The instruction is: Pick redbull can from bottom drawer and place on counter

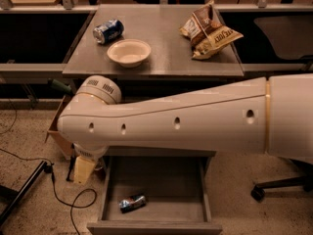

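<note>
The redbull can (132, 203) lies on its side in the open bottom drawer (166, 182), near the drawer's front left. The counter (171, 53) is the grey top above. My big white arm crosses the view between counter and drawer and hides the upper drawers. My gripper (83, 169) shows only as a pale yellowish piece hanging under the arm's left end. It sits just outside the drawer's left side, up and to the left of the can, and is apart from it.
On the counter lie a wider blue can (108, 31), a white bowl (129, 52) and chip bags (209, 29). A cardboard box (55, 131), cables and a black stand leg (22, 192) are on the floor at left. A chair base (274, 185) is at right.
</note>
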